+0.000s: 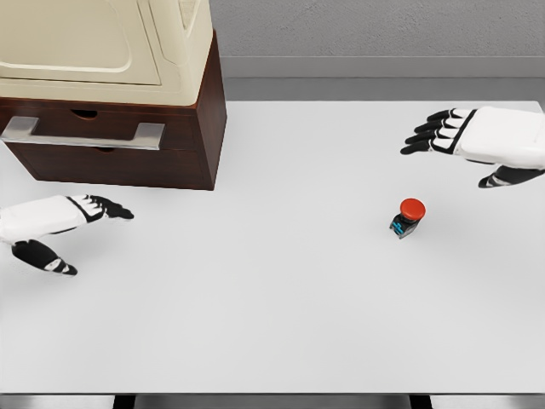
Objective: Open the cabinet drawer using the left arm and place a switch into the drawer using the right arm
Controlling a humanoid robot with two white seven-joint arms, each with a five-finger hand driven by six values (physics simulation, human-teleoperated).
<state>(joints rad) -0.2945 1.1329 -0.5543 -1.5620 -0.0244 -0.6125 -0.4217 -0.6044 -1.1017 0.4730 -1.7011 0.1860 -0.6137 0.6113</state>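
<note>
A dark brown cabinet (183, 145) stands at the table's back left, its drawer shut behind a long silver handle (85, 132). My left hand (81, 230) hovers open below and left of the handle, fingers pointing right. The switch (409, 217), a small black body with a red round button, sits on the white table right of the middle. My right hand (464, 149) is open above and to the right of the switch, fingers pointing left, apart from it.
A cream-coloured appliance (111, 47) sits on top of the cabinet. The white table (272, 307) ends at its front edge near the bottom of the view. A grey wall runs behind.
</note>
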